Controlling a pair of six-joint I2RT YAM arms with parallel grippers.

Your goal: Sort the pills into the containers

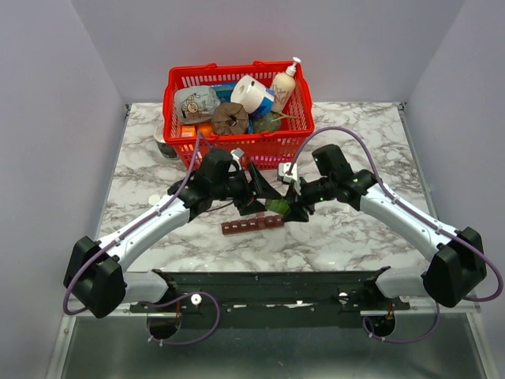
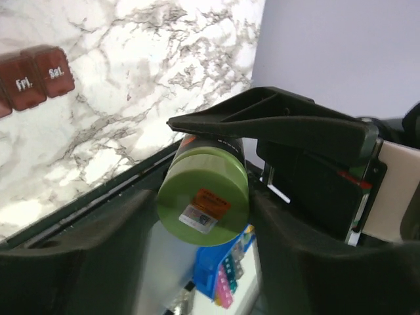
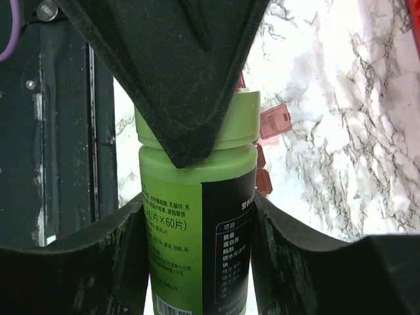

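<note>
Plain pale lavender walls [image 1: 260, 31] enclose a white, grey-veined marble tabletop [image 1: 347, 241] under bright, even light.

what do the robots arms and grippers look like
The left arm and right arm match: pale grey links between bulky black joints, ending in big black blocks at the base. A thin purple cable trails along each. A small green light glows near the right wrist. The left gripper and right gripper have matte black, wedge-shaped fingers tapering to a point.
</note>
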